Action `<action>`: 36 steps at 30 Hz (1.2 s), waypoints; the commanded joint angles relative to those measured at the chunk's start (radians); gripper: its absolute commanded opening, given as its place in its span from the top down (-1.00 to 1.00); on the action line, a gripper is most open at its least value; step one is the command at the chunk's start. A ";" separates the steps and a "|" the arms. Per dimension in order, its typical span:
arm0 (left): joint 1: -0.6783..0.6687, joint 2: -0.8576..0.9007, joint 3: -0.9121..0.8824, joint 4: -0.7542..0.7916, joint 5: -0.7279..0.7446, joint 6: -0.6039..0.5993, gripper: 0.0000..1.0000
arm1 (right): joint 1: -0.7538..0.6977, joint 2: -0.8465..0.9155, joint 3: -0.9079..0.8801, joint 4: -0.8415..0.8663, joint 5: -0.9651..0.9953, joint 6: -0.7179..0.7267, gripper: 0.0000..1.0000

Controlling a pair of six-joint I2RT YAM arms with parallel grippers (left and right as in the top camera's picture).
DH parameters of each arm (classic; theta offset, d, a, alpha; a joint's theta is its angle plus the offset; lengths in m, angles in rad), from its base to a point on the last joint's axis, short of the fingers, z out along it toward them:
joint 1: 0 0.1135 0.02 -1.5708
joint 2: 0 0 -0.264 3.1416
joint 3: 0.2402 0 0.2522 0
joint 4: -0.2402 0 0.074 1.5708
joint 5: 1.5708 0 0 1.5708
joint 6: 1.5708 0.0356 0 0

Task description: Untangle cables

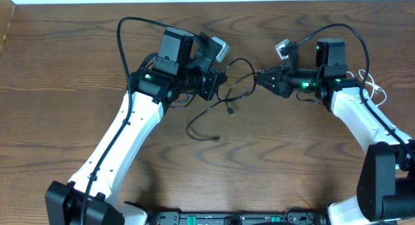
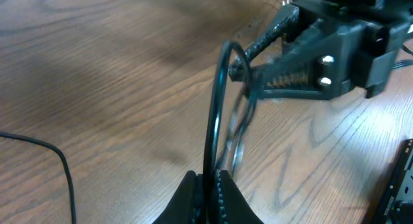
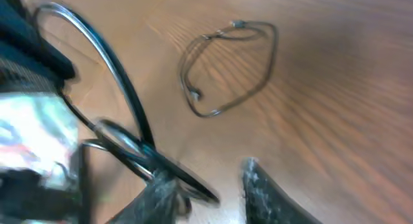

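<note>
Left end effector (image 2: 206, 185) was clenched on the black cable (image 2: 211, 121) near the middle of the tabletop's (image 1: 65, 56) far edge. Right end effector (image 3: 210, 195) was released, with a loop against one finger. Pulling away could have snagged that loop and tightened the tangle. The white cable (image 1: 378, 90) lay toward the right edge.

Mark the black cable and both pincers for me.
black cable (image 2: 211, 127): left wrist view, middle of its raised arc.
left pincer (image 2: 208, 188): left wrist view, between fingertips shut on the cable.
right pincer (image 3: 210, 188): right wrist view, gap between its parted fingertips.
</note>
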 commanded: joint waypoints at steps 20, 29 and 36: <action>0.003 -0.010 0.023 -0.050 -0.119 0.005 0.85 | -0.016 -0.021 0.001 0.003 0.137 0.374 0.98; 0.003 -0.010 0.023 -0.105 -0.162 0.006 0.85 | -0.022 -0.021 0.001 -0.181 0.755 0.515 0.98; 0.003 -0.010 0.023 -0.105 -0.162 0.006 0.85 | -0.022 -0.020 0.001 -0.266 0.963 0.577 0.98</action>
